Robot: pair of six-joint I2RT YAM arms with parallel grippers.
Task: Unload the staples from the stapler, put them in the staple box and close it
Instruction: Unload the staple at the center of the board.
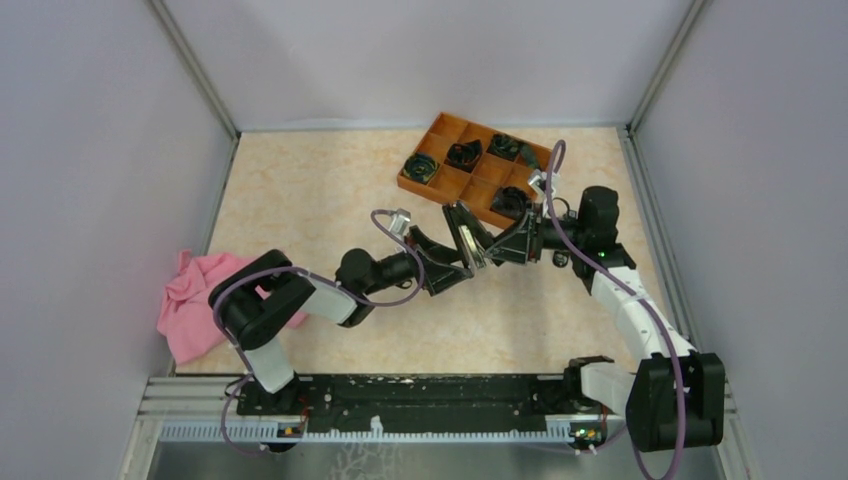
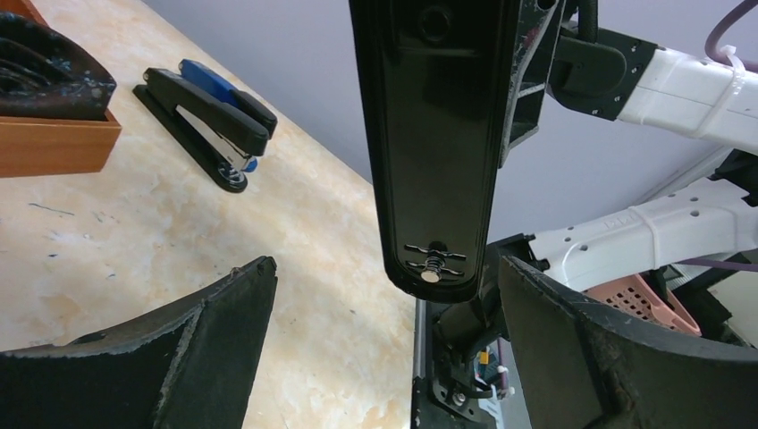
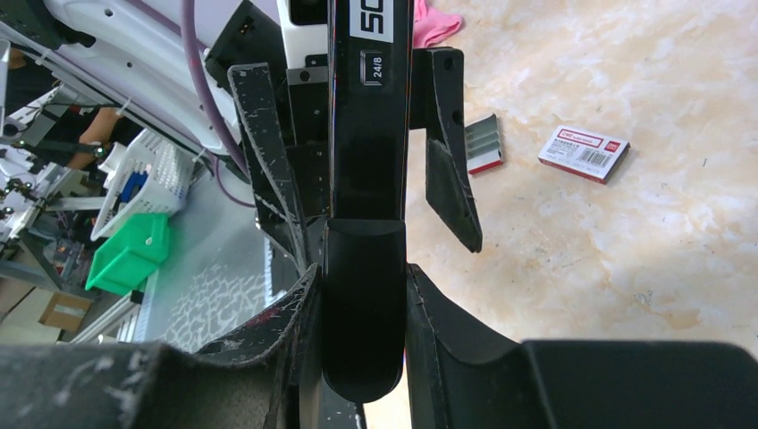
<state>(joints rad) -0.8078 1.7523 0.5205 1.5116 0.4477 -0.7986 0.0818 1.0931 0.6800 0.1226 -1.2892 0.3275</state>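
**Soft, even light over the work table**

Diffuse light from above fills the top view, leaving the pale walls (image 1: 100, 150) flat and the shadows on the marbled table (image 1: 300, 200) faint. In the left wrist view, the black stapler (image 2: 438, 134) carries a dull sheen toward 12 o'clock, while the left gripper's fingers (image 2: 179, 357) at 7 and 5 o'clock blur out of focus. The right wrist view is brightest at 2 o'clock, where the tabletop looks slightly washed; the right gripper's fingers (image 3: 134, 384) at 6 o'clock are soft.

Robotics lab, grey-walled test enclosure (image 1: 100, 150), aluminium frame rail (image 1: 190, 398), plastic storage bins (image 3: 130, 255) beyond
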